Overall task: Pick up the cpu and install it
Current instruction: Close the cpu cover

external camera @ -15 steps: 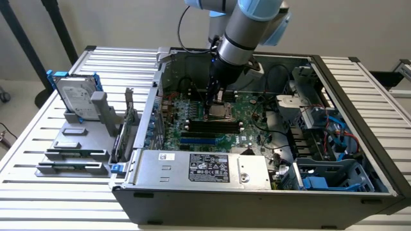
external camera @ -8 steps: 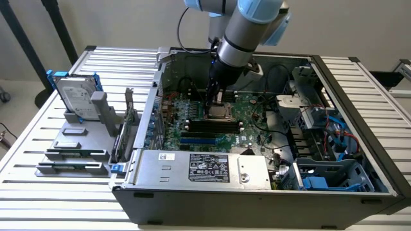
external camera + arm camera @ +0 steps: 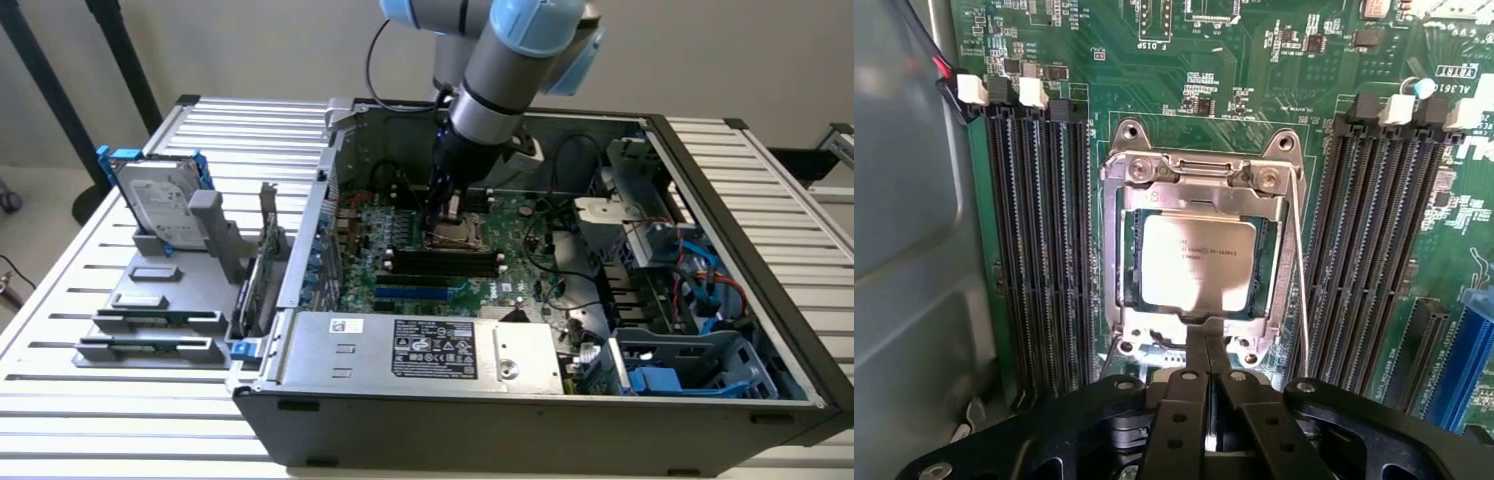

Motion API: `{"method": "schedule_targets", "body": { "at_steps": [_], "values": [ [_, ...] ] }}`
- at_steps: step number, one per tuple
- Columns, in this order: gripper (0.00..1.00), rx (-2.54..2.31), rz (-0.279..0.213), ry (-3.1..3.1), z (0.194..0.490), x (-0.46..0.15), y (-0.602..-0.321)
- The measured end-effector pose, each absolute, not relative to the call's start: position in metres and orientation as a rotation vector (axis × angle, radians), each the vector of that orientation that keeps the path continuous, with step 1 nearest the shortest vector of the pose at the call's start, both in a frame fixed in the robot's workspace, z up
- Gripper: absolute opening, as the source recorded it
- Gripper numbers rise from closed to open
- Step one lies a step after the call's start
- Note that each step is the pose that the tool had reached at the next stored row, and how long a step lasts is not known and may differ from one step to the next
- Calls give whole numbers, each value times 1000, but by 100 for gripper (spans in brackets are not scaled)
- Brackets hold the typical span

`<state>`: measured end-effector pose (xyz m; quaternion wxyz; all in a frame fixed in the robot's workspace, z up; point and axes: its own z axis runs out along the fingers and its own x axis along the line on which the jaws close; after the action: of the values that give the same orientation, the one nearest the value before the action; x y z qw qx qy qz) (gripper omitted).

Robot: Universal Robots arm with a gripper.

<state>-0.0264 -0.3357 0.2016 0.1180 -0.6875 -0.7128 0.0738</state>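
The cpu point(image 3: 1197, 262), a flat silver square with fine print, lies inside the open socket frame point(image 3: 1116, 300) on the green motherboard point(image 3: 1154, 70). My gripper point(image 3: 1206, 338) is shut, its two black fingers pressed together with nothing between them. Their tips sit at the edge of the cpu, over the socket frame's rim; I cannot tell whether they touch it. In the exterior view the gripper point(image 3: 451, 208) reaches straight down into the open computer case point(image 3: 747, 200), just above the socket with the cpu point(image 3: 462, 238).
Black memory slots point(image 3: 1039, 250) flank the socket on both sides point(image 3: 1364, 240). A thin socket lever wire point(image 3: 1299, 290) runs beside the frame. In the case's front stands a grey labelled power-supply box point(image 3: 427, 350). A hard drive in a blue bracket point(image 3: 160, 205) stands on a grey rack at the exterior view's left.
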Motion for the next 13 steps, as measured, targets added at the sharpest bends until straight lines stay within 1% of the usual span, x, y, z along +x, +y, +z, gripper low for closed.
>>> {"method": "schedule_targets", "body": {
  "at_steps": [13],
  "values": [
    [11, -2005, 206, -2082, 200, -28, -336]
  ]
}}
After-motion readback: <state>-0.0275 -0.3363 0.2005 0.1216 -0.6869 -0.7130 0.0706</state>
